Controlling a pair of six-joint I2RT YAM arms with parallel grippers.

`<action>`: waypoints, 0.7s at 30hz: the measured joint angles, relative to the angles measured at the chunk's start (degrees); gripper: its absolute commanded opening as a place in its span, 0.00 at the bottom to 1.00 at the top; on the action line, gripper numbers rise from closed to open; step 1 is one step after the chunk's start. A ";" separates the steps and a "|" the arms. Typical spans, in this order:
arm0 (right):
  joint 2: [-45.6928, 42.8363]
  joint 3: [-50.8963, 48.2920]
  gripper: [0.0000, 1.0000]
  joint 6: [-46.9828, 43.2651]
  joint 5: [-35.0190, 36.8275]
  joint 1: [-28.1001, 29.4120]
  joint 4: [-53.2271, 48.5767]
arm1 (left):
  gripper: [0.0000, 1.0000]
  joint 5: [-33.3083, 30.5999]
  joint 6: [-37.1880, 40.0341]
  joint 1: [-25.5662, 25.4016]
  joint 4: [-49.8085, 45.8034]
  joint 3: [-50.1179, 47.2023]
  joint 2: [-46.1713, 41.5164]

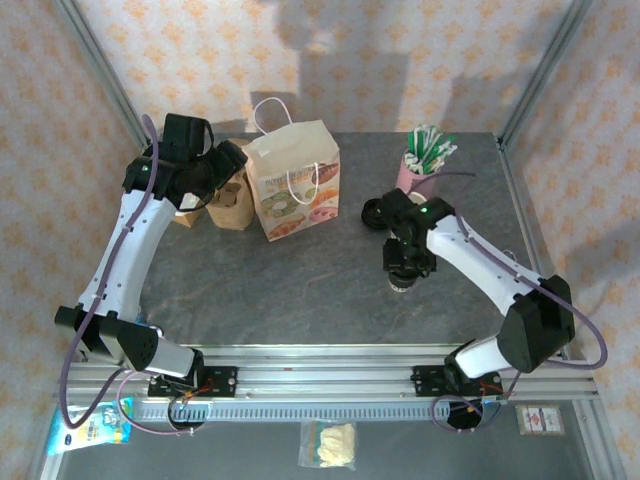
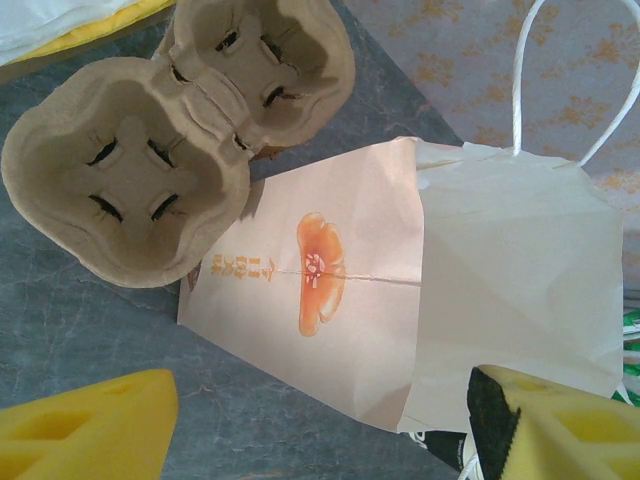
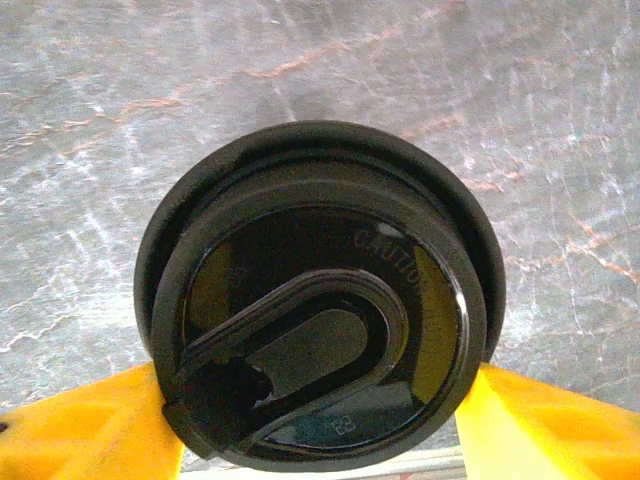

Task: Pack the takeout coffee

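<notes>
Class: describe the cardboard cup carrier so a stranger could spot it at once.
Find the printed paper bag standing at the back of the grey table. Right beside it, on its left, sits the cup carrier: brown moulded pulp with round, empty wells, unlike the flat-sided bag.

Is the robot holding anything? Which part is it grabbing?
The right gripper pinches the coffee, a finger on each side of its black lid. The left gripper is open and holds nothing.
</notes>
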 measured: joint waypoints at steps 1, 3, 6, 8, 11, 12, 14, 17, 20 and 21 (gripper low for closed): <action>-0.35 -0.26 0.69 -0.15 -0.11 -0.44 0.17 | 0.78 0.02 0.00 0.00 0.00 0.00 0.00; -0.83 -0.87 0.70 -0.50 -0.17 -0.90 0.55 | 0.78 0.02 0.00 0.00 0.00 0.00 0.00; -1.44 -1.60 0.74 -0.96 -0.35 -1.25 1.16 | 0.78 0.00 0.00 0.00 -0.02 0.00 0.00; -1.55 -1.88 0.78 -1.16 -0.37 -1.49 1.18 | 0.78 0.00 0.00 0.00 -0.07 0.04 0.00; -1.55 -1.88 0.83 -1.29 -0.35 -1.84 1.16 | 0.79 0.00 0.00 0.00 -0.07 0.07 0.00; -1.57 -1.75 0.85 -1.36 -0.35 -1.86 0.96 | 0.78 0.00 0.00 0.00 -0.09 0.09 0.00; -1.57 -0.94 0.88 -1.42 -0.35 -1.84 0.46 | 0.78 0.00 0.00 0.00 -0.22 0.28 0.00; -1.57 1.53 0.93 -1.51 -0.35 -1.84 -0.28 | 0.79 0.00 0.02 0.00 -0.44 1.07 0.00; -1.60 4.50 0.95 -1.68 -0.35 -1.84 -1.03 | 0.78 0.00 0.48 0.00 -1.22 2.80 0.04; -1.60 5.77 0.96 -1.84 -0.35 -1.84 -1.51 | 0.78 0.00 0.90 0.00 -1.92 3.87 0.22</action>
